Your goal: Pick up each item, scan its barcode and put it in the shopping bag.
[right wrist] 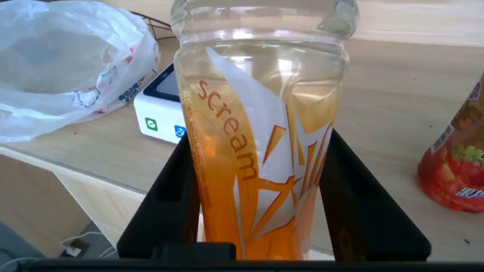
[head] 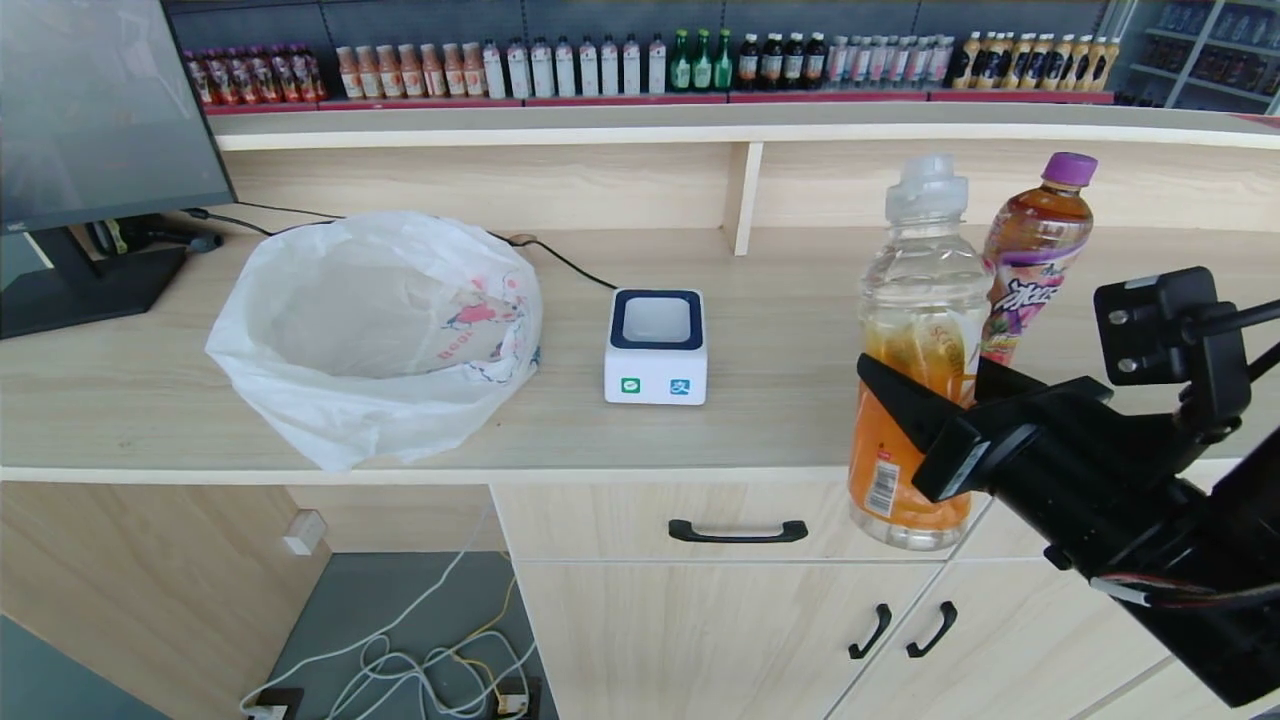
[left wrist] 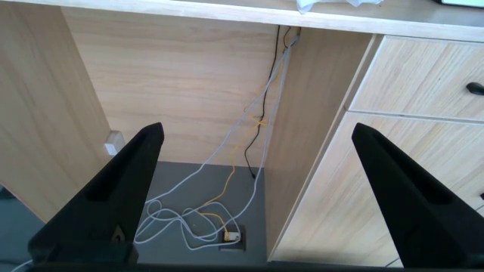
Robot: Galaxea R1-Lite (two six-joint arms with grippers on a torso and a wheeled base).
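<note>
A barcode label (head: 882, 487) is carried low on the orange-labelled bottle (head: 925, 310), with slanted orange lettering on its side. Two square icons (head: 631, 385) (one green, one blue) are printed on the scanner (head: 655, 345) front. Red print on the shopping bag (head: 370, 330) is illegible

I've got the clear orange-label bottle (head: 922, 300) upright in my right gripper (head: 935, 400) off to the right of the white scanner box (head: 655, 345), the purple-capped tea bottle (head: 1035, 250) standing just behind it, and the white shopping bag (head: 330, 400) sagging open on the scanner's left.
</note>
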